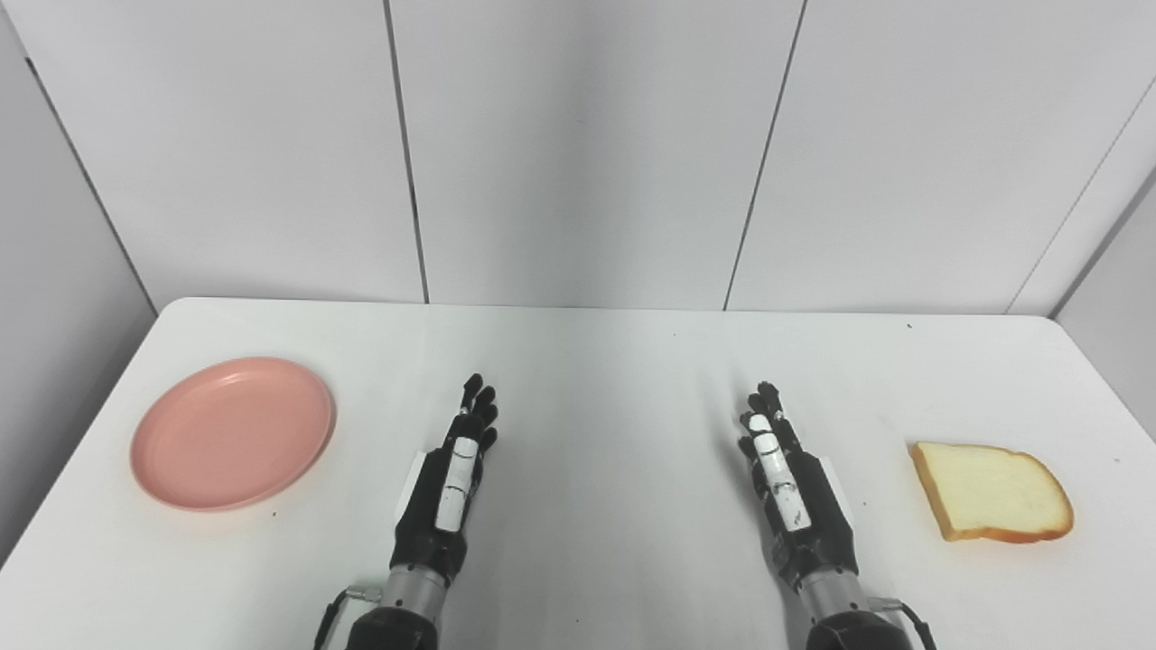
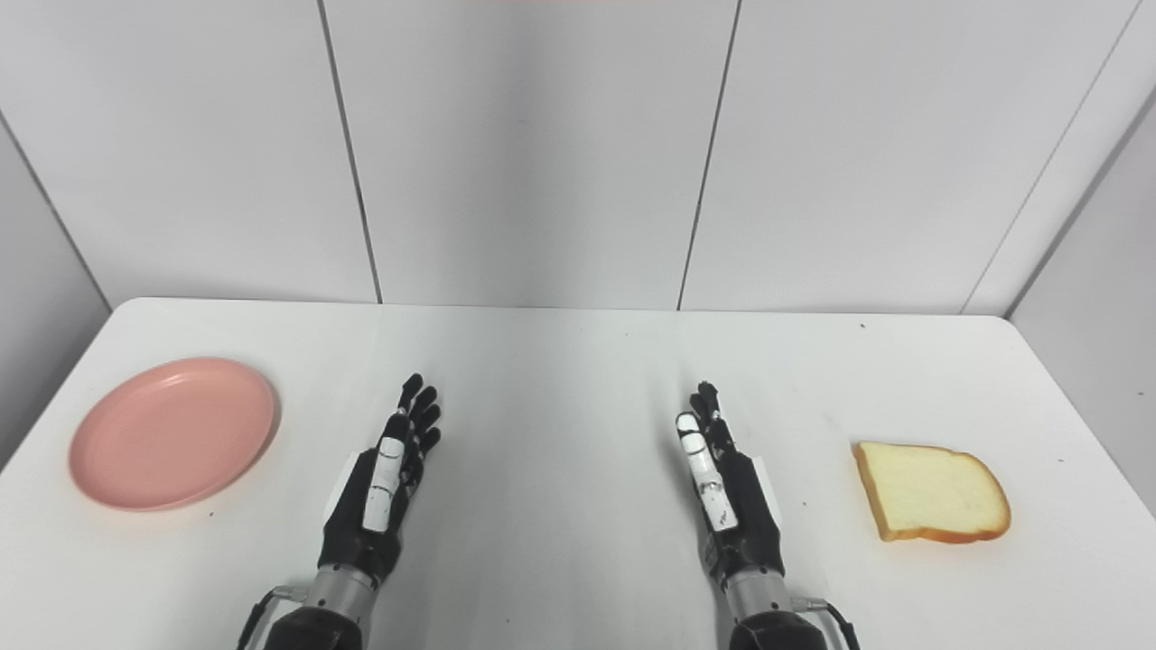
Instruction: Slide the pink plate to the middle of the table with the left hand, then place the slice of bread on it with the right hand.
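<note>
Plate [image 1: 232,433]: pink, round, shallow, raised rim; nothing on it. Sits flat on the white table [image 1: 614,379], far to the left of the table's middle, near the left edge.
Bread [image 1: 991,492]: one slice, pale crumb, golden-brown crust, rounded top end pointing right. Lies flat on the table, far to the right of the table's middle, near the right edge.
Left hand [image 1: 452,487]: black with a white strip along one finger; stands edge-on over the table, fingers stretched straight toward the far wall, held side by side, gripping nothing. Left of the table's middle, well apart from the plate.
Right hand [image 1: 787,487]: same build, mirrored pose; fingers extended, lying alongside one another, empty. Right of the table's middle, well apart from the bread.
Table's middle: bare strip between the two hands.
</note>
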